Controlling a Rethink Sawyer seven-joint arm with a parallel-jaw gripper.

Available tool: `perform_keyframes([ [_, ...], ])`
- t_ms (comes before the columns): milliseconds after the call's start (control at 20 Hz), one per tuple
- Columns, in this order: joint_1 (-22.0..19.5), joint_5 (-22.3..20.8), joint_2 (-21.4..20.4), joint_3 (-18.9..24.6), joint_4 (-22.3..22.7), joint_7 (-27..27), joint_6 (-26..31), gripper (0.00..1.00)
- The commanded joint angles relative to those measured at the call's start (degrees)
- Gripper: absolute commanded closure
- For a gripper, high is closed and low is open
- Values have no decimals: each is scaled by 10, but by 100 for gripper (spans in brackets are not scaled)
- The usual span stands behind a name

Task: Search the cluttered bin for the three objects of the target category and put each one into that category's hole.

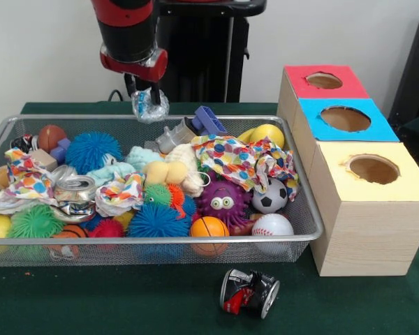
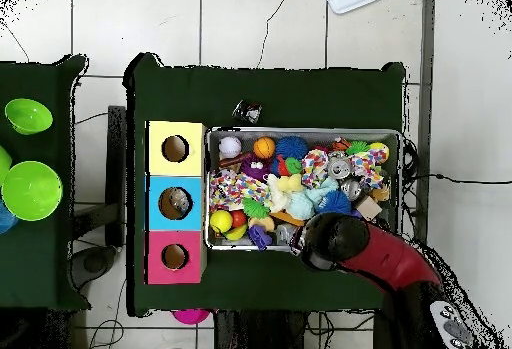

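My gripper (image 1: pixel 149 98) hangs from the red and black arm over the far rim of the wire mesh bin (image 1: pixel 195 239). It is shut on a small crumpled see-through plastic bottle (image 1: pixel 151 106), held just above the bin's far edge. The red-topped hole (image 1: pixel 324 80) is at the far end of the wooden box row, to the right of the bin. In the overhead view the arm (image 2: pixel 345 245) covers the gripper and bottle; the bin (image 2: pixel 305 130) and red hole (image 2: pixel 175 256) show. I cannot make out any other bottle in the clutter.
The bin holds spiky balls, sport balls, polka-dot paper wads (image 1: pixel 244 159), silver cans (image 1: pixel 77 188) and a purple toy (image 1: pixel 223 201). Blue-topped (image 1: pixel 345 118) and yellow-topped (image 1: pixel 373 169) holes sit nearer the camera. A crushed can (image 1: pixel 249 292) lies on the green table in front of the bin.
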Motion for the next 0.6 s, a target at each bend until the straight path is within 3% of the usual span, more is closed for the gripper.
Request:
perform_keyframes([
  [50, 16, 24, -26, 48, 34, 53, 69, 100],
  [600, 50, 50, -48, 44, 58, 82, 64, 100],
])
